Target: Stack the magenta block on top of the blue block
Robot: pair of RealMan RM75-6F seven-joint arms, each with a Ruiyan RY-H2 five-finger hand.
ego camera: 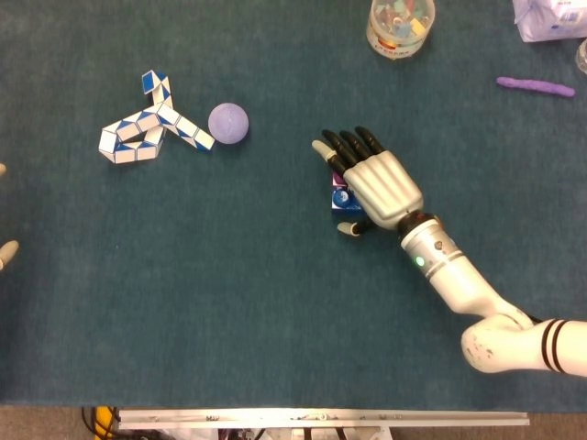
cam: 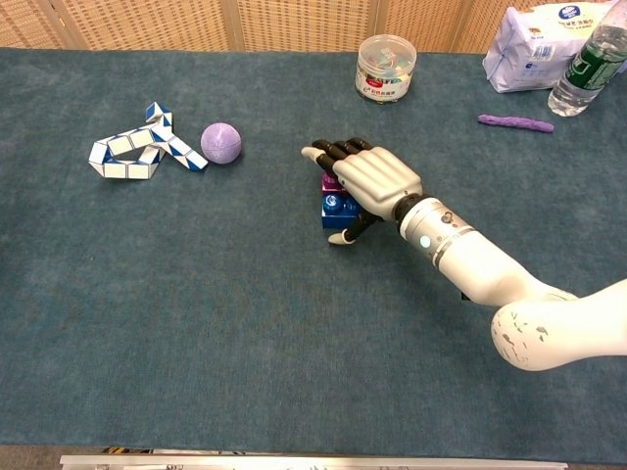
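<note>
The right hand [ego camera: 378, 183] [cam: 370, 179] is laid palm-down over the two blocks near the middle of the surface [ego camera: 229, 302] [cam: 196, 323], its dark fingers [ego camera: 347, 145] [cam: 338, 150] stretched forward and slightly apart, the thumb [ego camera: 348, 228] [cam: 345, 234] reaching down beside the blocks at the near side. Whether the blocks are actually gripped or only covered cannot be told from either view.

The magenta block [ego camera: 337, 173] [cam: 329, 181] is seen just under the fingers, touching the blue block [ego camera: 341, 199] [cam: 334, 209] on its far side. In the chest view the magenta block appears to sit behind and somewhat above the blue one; whether it is fully seated on top cannot be told. In the head view only slivers of both blocks are shown at the left edge of the palm.

Of the left hand [ego camera: 5, 252], only pale fingertips are caught at the left edge of the head view; its state cannot be told, and it is not shown in the chest view.

Further out, a lilac ball [ego camera: 227, 122] [cam: 221, 143] lies just beside a blue-and-white twist puzzle [ego camera: 147, 124] [cam: 140, 145]. A clear tub [ego camera: 400, 25] [cam: 385, 67] carries a label too small to read. A purple strip [ego camera: 535, 86] [cam: 515, 122] lies to the right. Only in the chest view are a white bag [cam: 534, 44] with unreadable print and a bottle [cam: 587, 64] with a green label mostly shown.
</note>
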